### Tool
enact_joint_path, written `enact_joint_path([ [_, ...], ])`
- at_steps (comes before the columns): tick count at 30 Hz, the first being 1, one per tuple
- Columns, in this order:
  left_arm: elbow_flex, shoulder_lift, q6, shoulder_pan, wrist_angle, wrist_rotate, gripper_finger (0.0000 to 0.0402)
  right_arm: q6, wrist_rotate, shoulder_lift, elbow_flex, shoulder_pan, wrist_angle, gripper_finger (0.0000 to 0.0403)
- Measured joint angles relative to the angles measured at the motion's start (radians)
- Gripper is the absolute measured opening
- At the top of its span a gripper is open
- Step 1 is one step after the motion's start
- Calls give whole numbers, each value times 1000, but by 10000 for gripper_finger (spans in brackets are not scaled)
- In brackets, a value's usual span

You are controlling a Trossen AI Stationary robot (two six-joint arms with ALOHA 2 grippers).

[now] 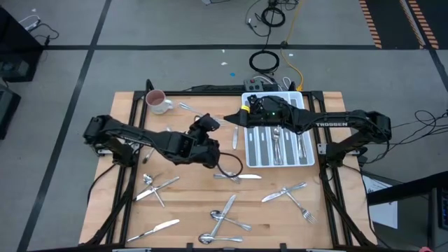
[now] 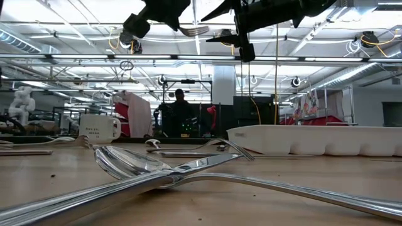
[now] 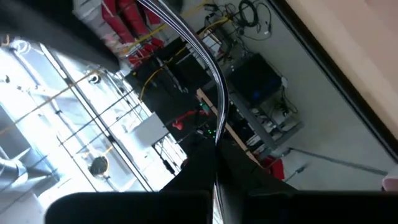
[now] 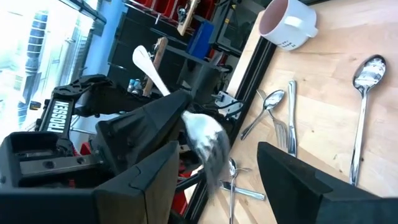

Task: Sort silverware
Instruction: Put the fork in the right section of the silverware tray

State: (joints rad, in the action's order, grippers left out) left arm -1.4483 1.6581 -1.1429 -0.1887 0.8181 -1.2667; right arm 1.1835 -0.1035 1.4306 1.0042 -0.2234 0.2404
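Spoon [image 2: 135,164], left tool [image 1: 208,124] raised gripping fork [image 2: 191,29].

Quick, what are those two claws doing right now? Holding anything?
Left gripper: closed on a fork, raised above the table.
Right gripper: open, holding nothing, beside the fork.

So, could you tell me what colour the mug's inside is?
Pink inside the mug, clearest in the right wrist view.

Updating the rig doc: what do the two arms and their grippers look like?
Both arms are dark, near-black jointed links. The right arm carries white TROSSEN lettering along its link; the same lettering shows on the left arm in the right wrist view. A black cable loops by the left gripper. The right gripper has broad, dark, wedge-shaped fingers.
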Motion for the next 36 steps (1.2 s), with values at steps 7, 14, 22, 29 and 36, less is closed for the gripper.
enact_joint_path([
  [7,1,20,-52,29,-33,6,10,1,-1,0,0,0,-9,173],
  [14,0,30,-89,47,-76,0,10,-1,0,2,0,0,-12,142],
  [22,0,30,-123,74,-122,-2,10,5,-34,1,0,0,-6,129],
  [29,0,29,-127,80,-167,20,11,-6,-58,1,0,-5,-7,97],
  [36,0,29,-122,80,-191,24,11,-44,-40,1,0,-7,-12,13],
])
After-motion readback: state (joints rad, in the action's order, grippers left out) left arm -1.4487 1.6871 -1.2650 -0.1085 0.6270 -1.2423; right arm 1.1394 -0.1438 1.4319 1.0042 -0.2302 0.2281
